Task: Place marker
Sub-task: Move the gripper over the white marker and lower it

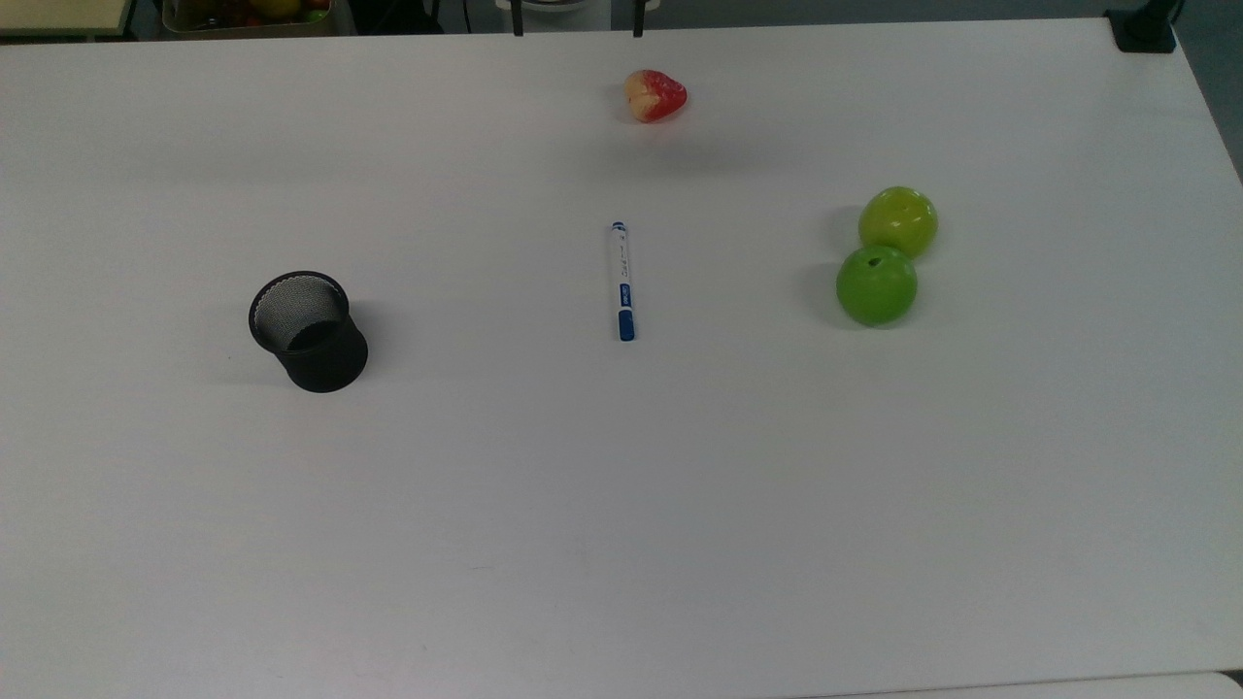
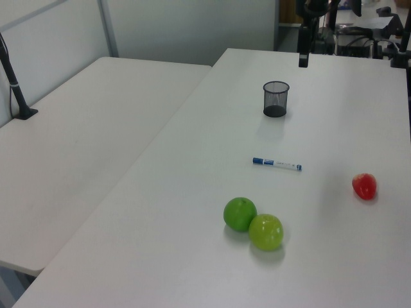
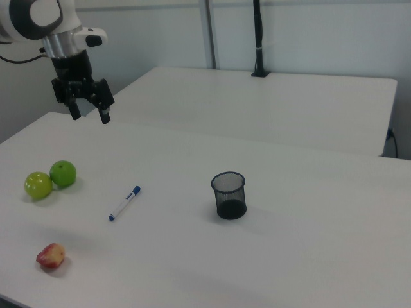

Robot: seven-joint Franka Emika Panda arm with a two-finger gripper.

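My end effector hangs high in the air with its two fingers apart and nothing between them; it is well away from the marker. The marker lies flat on the white worktop, about in the middle; in the top view the black mesh cup is off to the top view's left and two green apples are off to the top view's right; a red and yellow fruit sits farther back.

I think the marker is light, hard and smooth, so it may roll or slip; I would pinch it across the white middle of the barrel, not at the blue cap; the fingers must come low, almost to the worktop.

There is lots of bare room all around the marker; nothing is close to bump. The worktop edges are far off; the cup stands upright with its mouth open.
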